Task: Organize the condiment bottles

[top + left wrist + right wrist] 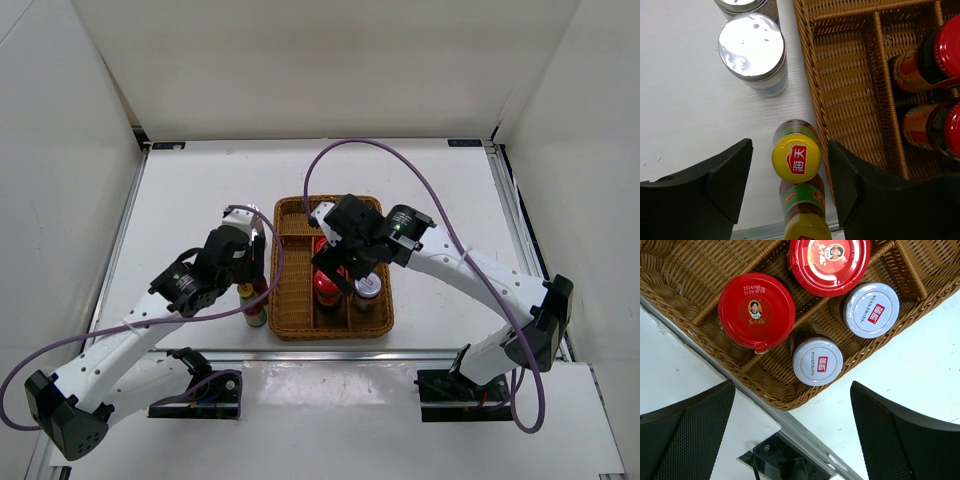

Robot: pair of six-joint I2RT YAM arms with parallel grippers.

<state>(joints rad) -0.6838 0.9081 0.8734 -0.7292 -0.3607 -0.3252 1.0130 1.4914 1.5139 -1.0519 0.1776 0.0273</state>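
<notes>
Two slim yellow-capped bottles stand just left of the wicker tray (807, 65). My left gripper (789, 150) is open, with one yellow-capped bottle (796, 157) between its fingers, untouched. The other yellow-capped bottle (805, 227) is just nearer. Two silver-capped bottles (752, 46) stand farther back on the table. In the tray (765, 385) sit two red-lidded jars (756, 311) and two grey-lidded jars (817, 361). My right gripper (792, 440) is open and empty, hovering above the tray's near end (340, 268).
The tray's left compartments (850, 85) hold nothing. The table's front metal rail (805, 435) and an arm base mount (785, 457) lie just below the tray. White walls enclose the table on three sides.
</notes>
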